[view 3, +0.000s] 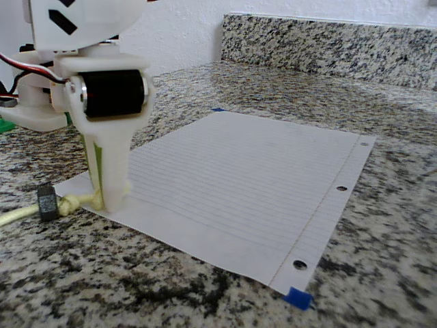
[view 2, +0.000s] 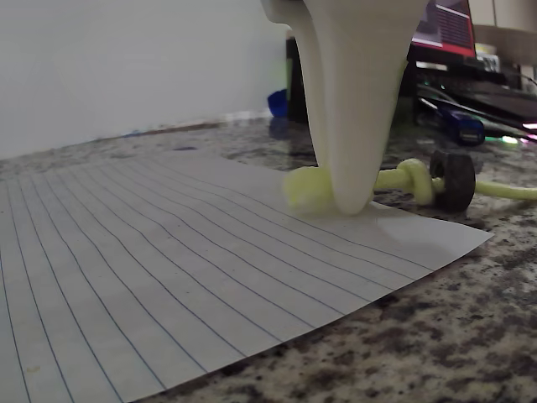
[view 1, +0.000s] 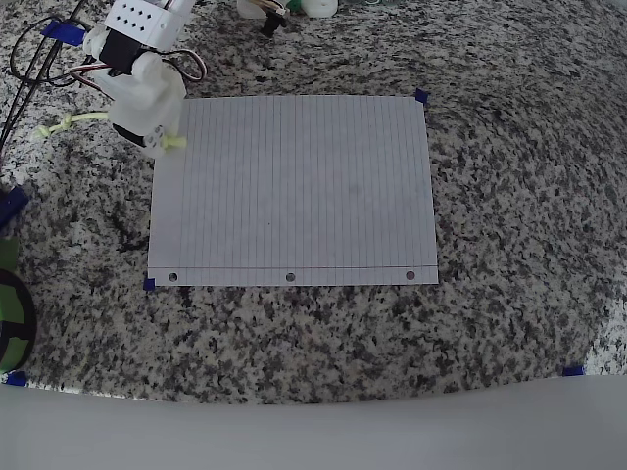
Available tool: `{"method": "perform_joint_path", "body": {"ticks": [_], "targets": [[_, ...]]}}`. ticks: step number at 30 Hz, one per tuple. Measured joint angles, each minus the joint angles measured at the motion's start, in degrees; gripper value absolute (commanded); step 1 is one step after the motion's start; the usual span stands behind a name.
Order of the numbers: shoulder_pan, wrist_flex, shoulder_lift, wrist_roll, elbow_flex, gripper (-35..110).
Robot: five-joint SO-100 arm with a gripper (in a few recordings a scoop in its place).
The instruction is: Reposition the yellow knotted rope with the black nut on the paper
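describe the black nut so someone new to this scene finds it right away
Find the white lined paper taped to the granite counter, then the corner where the white gripper comes down. Just off that corner, on the stone, the yellow knotted rope runs away from the sheet. The black nut is the small dark block threaded on it, next to a knot.

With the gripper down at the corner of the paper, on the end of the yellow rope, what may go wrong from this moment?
1. The gripper presses at the very corner of the paper, so dragging may shift or curl the sheet; small blue tape tabs mark its corners.
2. It meets the yellow knotted rope only at its end knot, so the rope may slip free.
3. The black nut lies off the paper on the granite counter and may catch on the sheet's edge.
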Motion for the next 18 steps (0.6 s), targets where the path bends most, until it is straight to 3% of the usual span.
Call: {"method": "perform_joint_path", "body": {"ticks": [18], "targets": [[0.44, -2.55, 7.73, -3.6, 0.7, 0]]}}
